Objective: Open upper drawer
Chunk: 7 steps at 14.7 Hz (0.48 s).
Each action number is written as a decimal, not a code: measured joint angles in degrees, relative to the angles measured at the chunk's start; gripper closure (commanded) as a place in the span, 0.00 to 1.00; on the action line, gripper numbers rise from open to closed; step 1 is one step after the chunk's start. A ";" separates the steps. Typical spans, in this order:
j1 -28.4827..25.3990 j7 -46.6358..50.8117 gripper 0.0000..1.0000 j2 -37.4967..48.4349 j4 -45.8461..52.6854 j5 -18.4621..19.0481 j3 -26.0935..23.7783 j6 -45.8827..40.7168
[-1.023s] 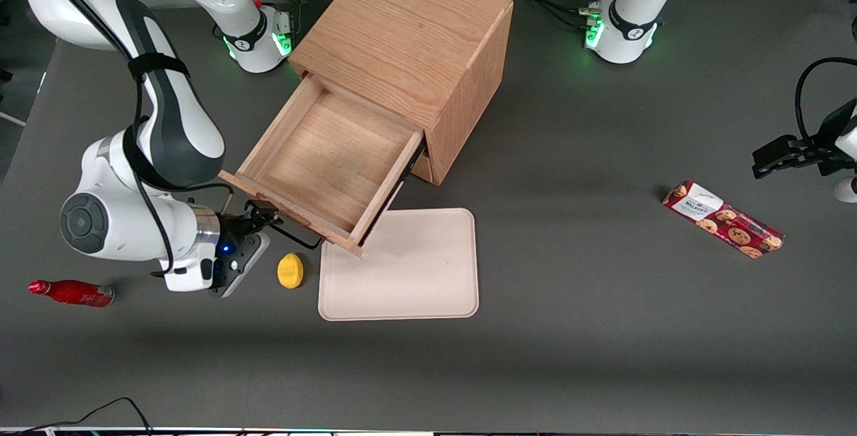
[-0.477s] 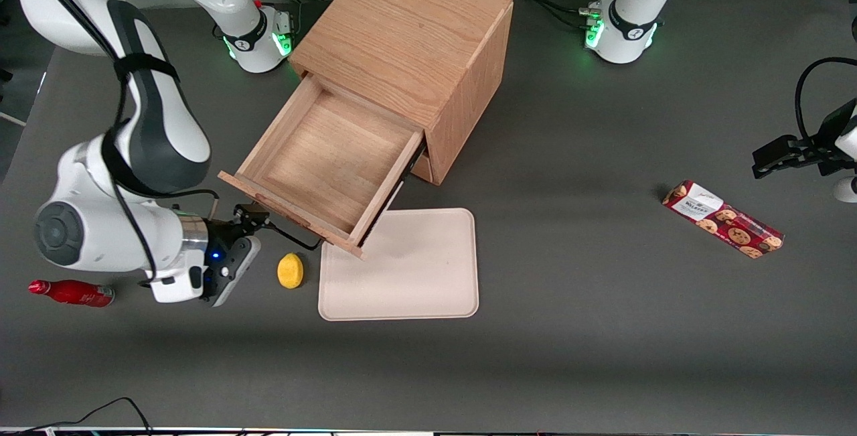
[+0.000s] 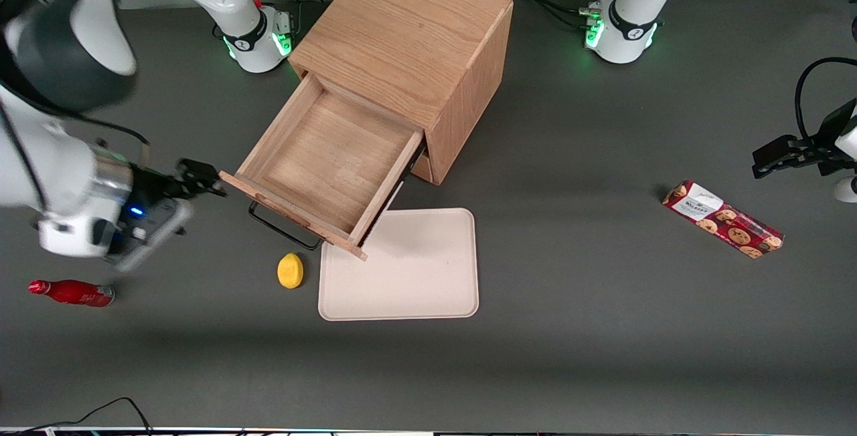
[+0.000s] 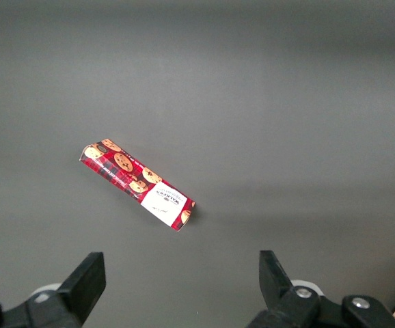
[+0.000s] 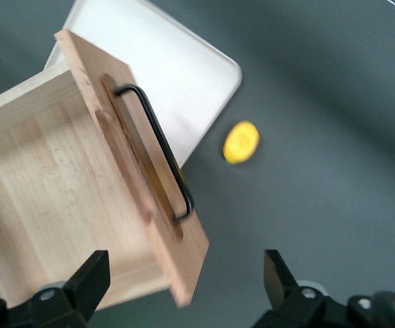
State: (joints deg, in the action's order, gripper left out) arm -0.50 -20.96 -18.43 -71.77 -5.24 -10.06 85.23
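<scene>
So from where I'm sitting, the upper drawer [image 3: 328,165] is pulled well out of the cabinet [image 3: 408,41], its shallow wooden tray showing bare boards inside, and its thin black handle [image 3: 281,225] sticks off the front panel toward the front camera. My gripper [image 3: 201,180] hangs in the air just beside the corner of the drawer front at the working arm's end, off the handle, with nothing in it and the fingers spread wide; the wrist camera shows both fingertips [image 5: 91,277] apart with the drawer front [image 5: 132,164] and handle [image 5: 156,147] sitting between them at a distance. A beige tray [image 3: 402,268] lies on the table [image 3: 602,288] nearer the front camera than the cabinet, and one corner of the drawer overhangs its edge. A small yellow lemon [image 3: 290,270] sits just beside that tray, below the handle. A red bottle [image 3: 70,292] lies on its side toward the working arm's end, and a red cookie packet [image 3: 723,218] lies well apart toward the parked arm's end.
</scene>
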 measured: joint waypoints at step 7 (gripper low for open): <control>0.22 12.91 0.00 26.04 -28.43 0.60 6.45 -0.09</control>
State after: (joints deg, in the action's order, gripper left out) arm -0.28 -8.05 7.62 -100.19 -4.65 -3.61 85.13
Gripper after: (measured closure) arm 0.000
